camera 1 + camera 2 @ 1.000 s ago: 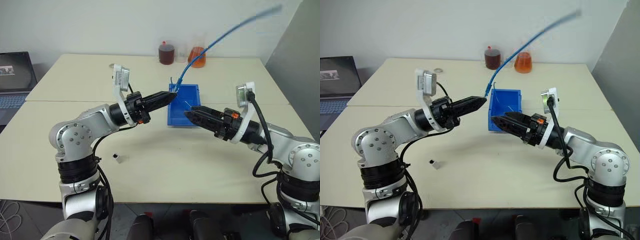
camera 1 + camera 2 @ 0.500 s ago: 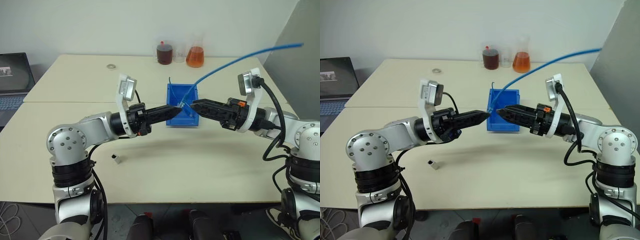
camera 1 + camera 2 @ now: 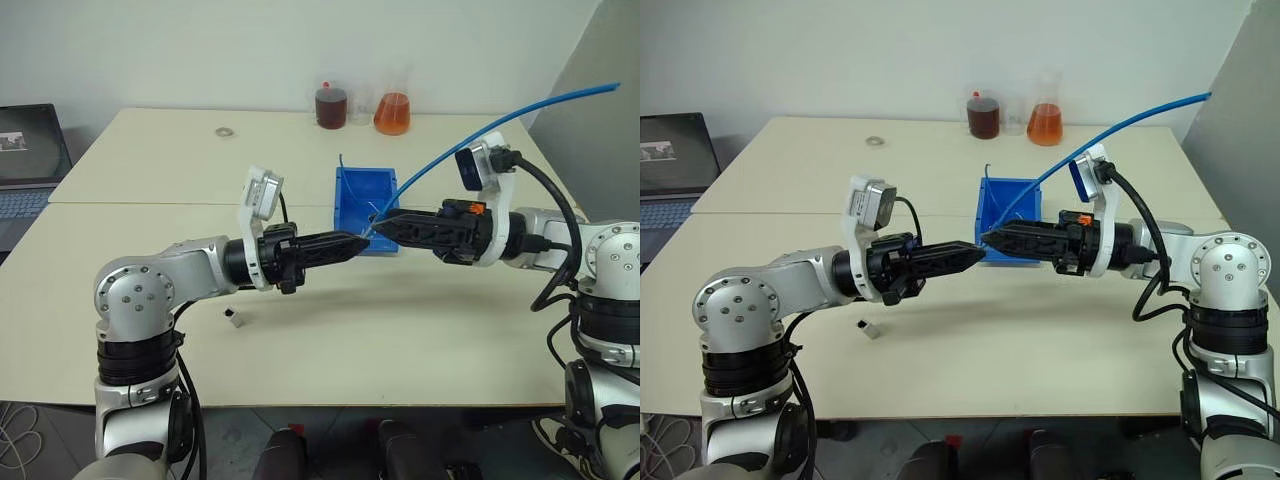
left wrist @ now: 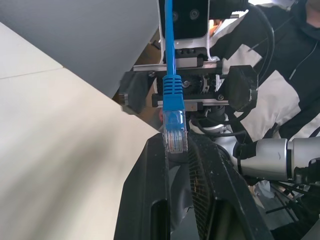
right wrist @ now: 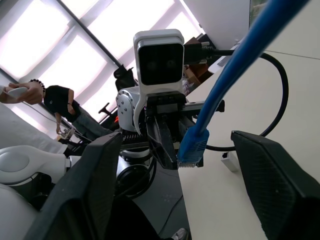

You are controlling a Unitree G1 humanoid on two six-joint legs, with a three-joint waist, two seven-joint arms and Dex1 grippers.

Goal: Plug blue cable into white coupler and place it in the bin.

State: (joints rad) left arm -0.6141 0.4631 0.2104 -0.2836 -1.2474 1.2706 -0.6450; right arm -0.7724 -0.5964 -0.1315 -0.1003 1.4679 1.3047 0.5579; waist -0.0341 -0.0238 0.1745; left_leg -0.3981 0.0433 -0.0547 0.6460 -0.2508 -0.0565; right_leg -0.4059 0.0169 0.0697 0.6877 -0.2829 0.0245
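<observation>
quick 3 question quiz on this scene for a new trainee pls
1. True or false: the white coupler is plugged onto the blue cable.
2. Which gripper pinches the cable's plug? A) left B) right C) neither
3. Fill in: the right gripper has its fingers ____ on either side of the cable.

Key:
1. False; the coupler lies loose on the table.
2. A; the left gripper is shut on the plug.
3. open

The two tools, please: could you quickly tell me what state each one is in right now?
Left tool: closed on the plug end of the blue cable.
Right tool: open, fingers apart on either side of the cable, holding nothing.
</observation>
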